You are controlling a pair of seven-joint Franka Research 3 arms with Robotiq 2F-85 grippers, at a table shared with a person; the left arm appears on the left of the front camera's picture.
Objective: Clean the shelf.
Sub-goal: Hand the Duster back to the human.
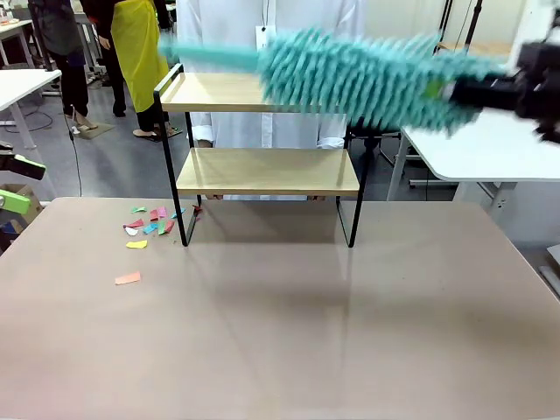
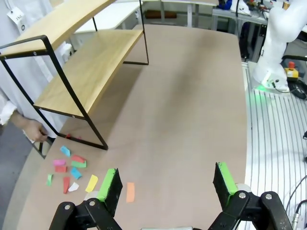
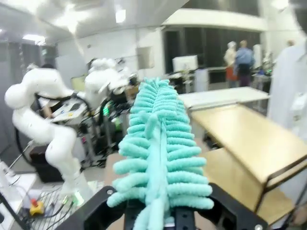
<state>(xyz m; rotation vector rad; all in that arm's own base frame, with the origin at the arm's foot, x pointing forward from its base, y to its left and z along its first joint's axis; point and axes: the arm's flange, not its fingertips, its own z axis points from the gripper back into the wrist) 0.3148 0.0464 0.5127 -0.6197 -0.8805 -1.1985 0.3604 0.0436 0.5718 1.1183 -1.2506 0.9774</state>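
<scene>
While clamped: right gripper [image 1: 455, 90] on duster [image 1: 367, 74].

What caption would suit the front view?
Right gripper swings a teal duster over the shelf; paper scraps lie beside it.

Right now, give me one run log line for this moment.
right gripper: shut on teal duster, above shelf | left gripper: open, empty | paper scraps: on table

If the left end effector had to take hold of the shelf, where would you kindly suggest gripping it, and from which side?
Probably the raised black end rail at the shelf's left end. It is a thin horizontal bar standing clear above the top board, so open fingers could straddle it from above. The boards look too wide, and the scraps lie near the foot.
</scene>
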